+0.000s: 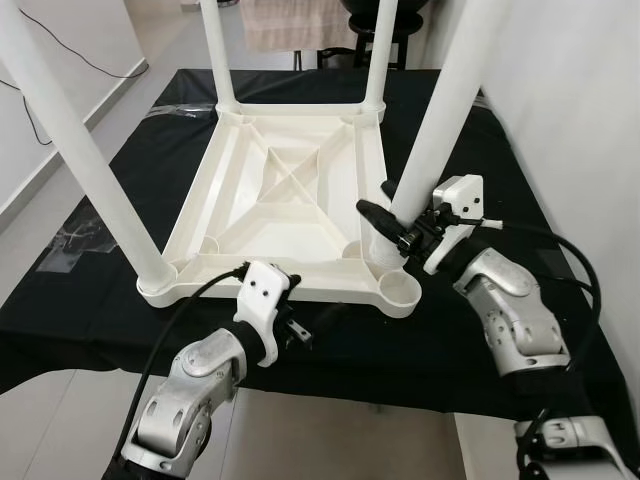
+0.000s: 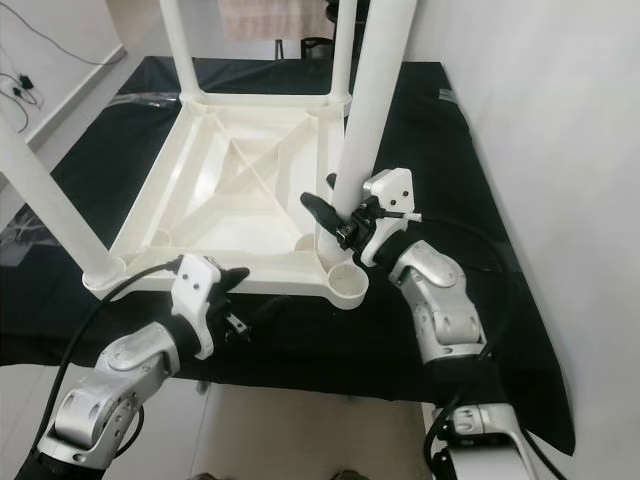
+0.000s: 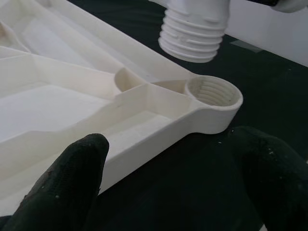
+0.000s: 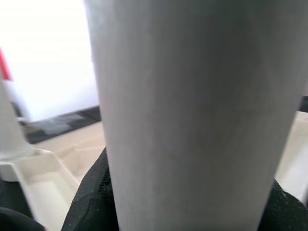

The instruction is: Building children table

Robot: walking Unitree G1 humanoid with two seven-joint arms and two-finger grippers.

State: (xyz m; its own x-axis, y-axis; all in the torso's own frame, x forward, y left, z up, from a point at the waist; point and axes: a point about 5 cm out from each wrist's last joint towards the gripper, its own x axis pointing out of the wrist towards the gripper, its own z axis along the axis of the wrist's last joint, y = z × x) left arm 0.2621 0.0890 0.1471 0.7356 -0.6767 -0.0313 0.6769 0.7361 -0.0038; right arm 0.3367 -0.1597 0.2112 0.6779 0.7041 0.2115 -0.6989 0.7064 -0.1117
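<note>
Right gripper (image 1: 392, 228): fingers clamped around the fourth white leg (image 1: 440, 120), threaded end poised just above the open corner socket (image 1: 404, 291) of the upturned tabletop (image 1: 290, 200) on black cloth (image 1: 120, 310), presumably for screwing in; left gripper (image 1: 290, 318): fingers spread, empty, beside the near rim.

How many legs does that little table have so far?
3: three stand in sockets, near left, far left, far right; the fourth is gripped by the right end effector, not yet in its socket.
</note>
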